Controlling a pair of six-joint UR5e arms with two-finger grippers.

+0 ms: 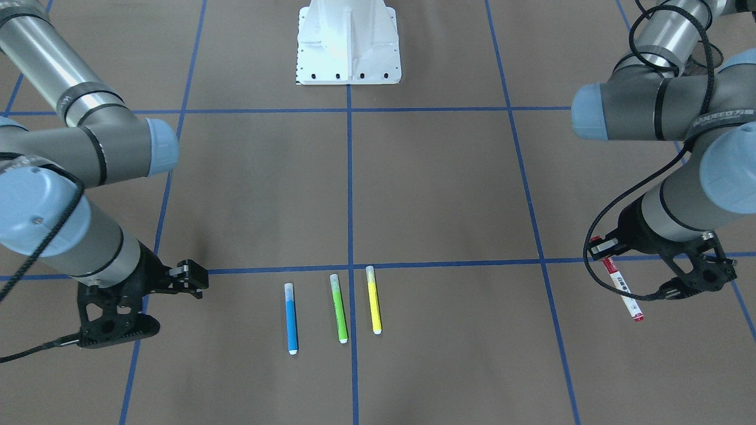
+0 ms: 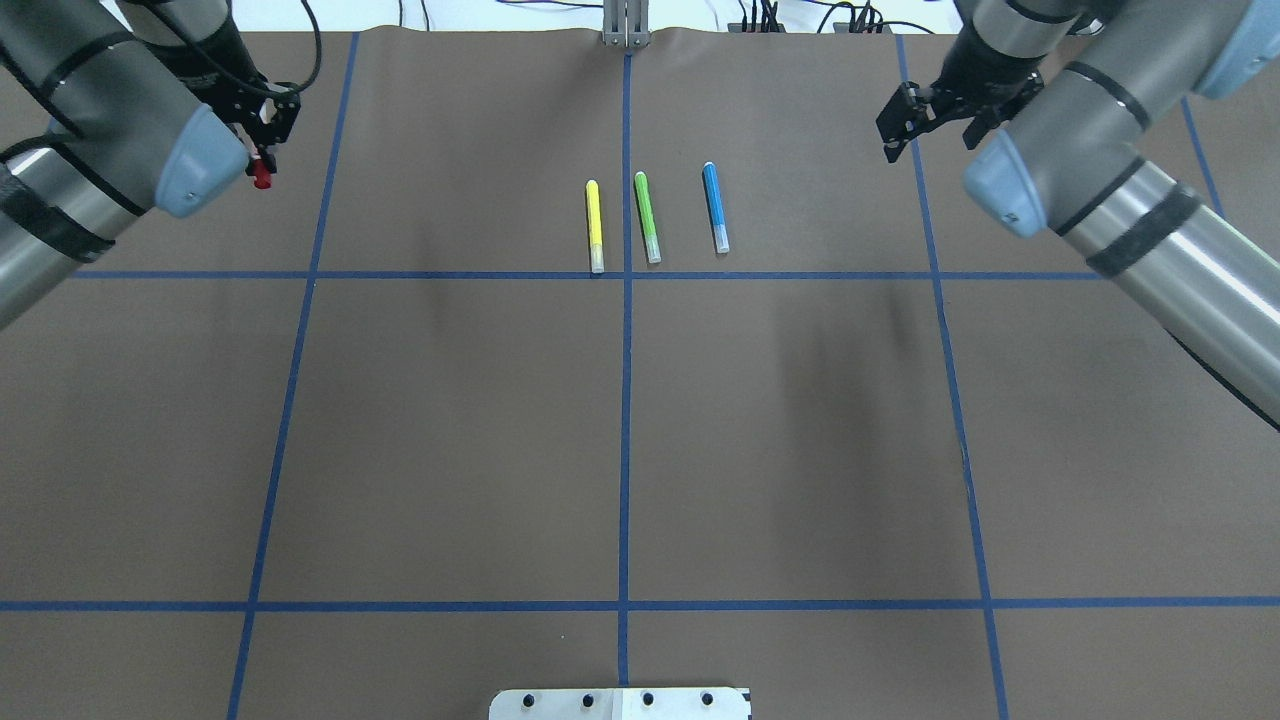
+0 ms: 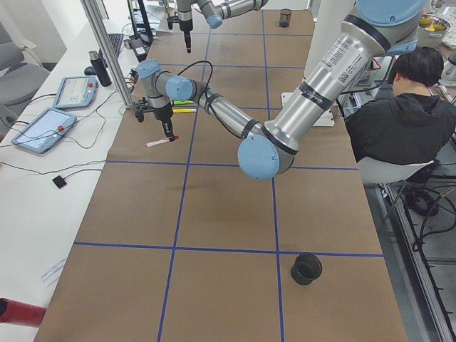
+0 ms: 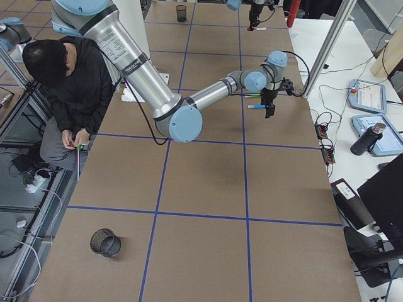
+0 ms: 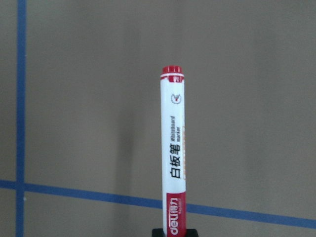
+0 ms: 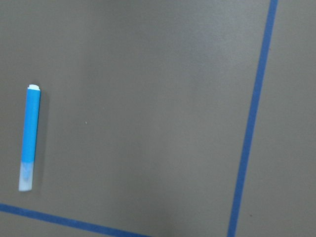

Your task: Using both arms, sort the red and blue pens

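Note:
The red pen (image 1: 622, 287), a red-capped marker with a white printed barrel, hangs tilted from my left gripper (image 1: 603, 247), which is shut on one end of it, at the table's far left (image 2: 262, 178). In the left wrist view the red pen (image 5: 173, 158) sticks out over the brown table. The blue pen (image 1: 290, 319) lies flat in the far row (image 2: 714, 207). My right gripper (image 1: 189, 276) hovers open and holds nothing, to the side of the blue pen (image 6: 29, 138), some way from it (image 2: 903, 125).
A green pen (image 1: 338, 308) and a yellow pen (image 1: 373, 299) lie beside the blue one. The white robot base (image 1: 348, 44) stands at the near edge. A black mesh cup (image 3: 306, 268) stands at one table end and another (image 4: 105, 242) at the opposite end. A person (image 3: 406, 114) sits by the table.

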